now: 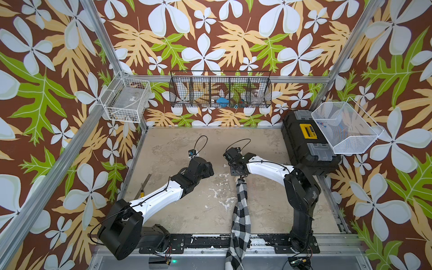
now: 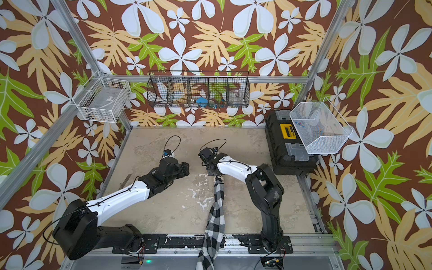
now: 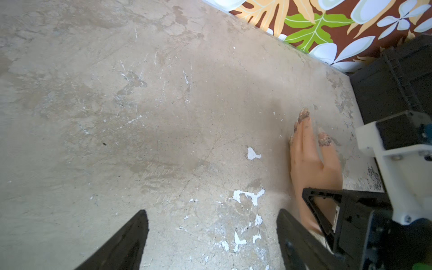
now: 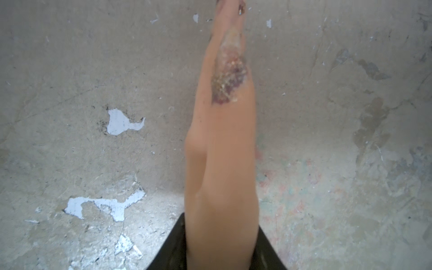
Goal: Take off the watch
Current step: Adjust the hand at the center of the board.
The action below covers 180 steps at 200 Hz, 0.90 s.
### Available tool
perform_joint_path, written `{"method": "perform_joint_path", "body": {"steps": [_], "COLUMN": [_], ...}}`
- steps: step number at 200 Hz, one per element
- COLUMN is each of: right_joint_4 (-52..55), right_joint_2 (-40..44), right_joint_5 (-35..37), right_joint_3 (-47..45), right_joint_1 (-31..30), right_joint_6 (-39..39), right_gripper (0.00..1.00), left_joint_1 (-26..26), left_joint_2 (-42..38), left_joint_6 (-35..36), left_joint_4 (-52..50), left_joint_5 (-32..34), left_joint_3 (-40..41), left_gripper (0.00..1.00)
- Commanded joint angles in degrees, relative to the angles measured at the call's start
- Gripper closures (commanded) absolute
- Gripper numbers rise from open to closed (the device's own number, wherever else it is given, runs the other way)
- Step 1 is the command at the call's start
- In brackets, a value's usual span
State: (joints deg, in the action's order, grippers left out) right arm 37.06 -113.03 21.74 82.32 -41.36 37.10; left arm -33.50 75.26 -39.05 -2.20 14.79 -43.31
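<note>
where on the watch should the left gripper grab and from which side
Probably the strap at the wrist. Only a pale sliver of the watch shows, beside the right gripper, which clamps the mannequin hand on edge. Its broad face is turned toward the open left gripper, so come from the robot's left, on the wrist side of that clamp; the buckle is hidden.

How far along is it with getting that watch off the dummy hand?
Done: nothing yet; no watch lies loose on the table. In hand: the right pincer is clamped on the mannequin hand, while the left pincer stands open beside it over bare table. Left: the whole removal. The watch itself is hidden, probably at the wrist behind the right pincer.
</note>
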Motion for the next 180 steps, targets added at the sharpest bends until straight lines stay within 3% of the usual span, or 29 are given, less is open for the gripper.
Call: {"method": "perform_joint_path", "body": {"steps": [1,73,109,149,180], "right_joint_4": [5.14,9.99,11.65,12.54,11.62], "right_joint_2": [-2.57,-11.33,-13.46,-14.13,-13.0], "right_joint_5": [6.41,7.84,8.37,7.82,5.16], "right_joint_3": [3.74,12.57,15.62,19.18,21.19], "right_joint_1": [-1.55,-4.36,-5.44,-6.5,-6.73], "right_joint_6": [0.3,2.77,3.13,3.15,3.28], "right_gripper": [0.61,0.56,0.47,0.28,0.22], "left_joint_1": [1.75,8.17,8.8,9.45,10.62], "left_joint_2": [-1.29,-4.13,-4.78,-5.04,-5.47], "left_joint_6": [-0.3,-1.85,-1.91,-1.6,-1.34], "left_joint_4": [0.68,1.04,1.12,0.29,-0.55], "left_joint_5": [-1.38,-5.26,-5.95,-6.06,-6.37], "left_joint_3": [0.67,2.13,2.01,1.06,0.27], "left_gripper": [0.13,0.13,0.14,0.14,0.15]}}
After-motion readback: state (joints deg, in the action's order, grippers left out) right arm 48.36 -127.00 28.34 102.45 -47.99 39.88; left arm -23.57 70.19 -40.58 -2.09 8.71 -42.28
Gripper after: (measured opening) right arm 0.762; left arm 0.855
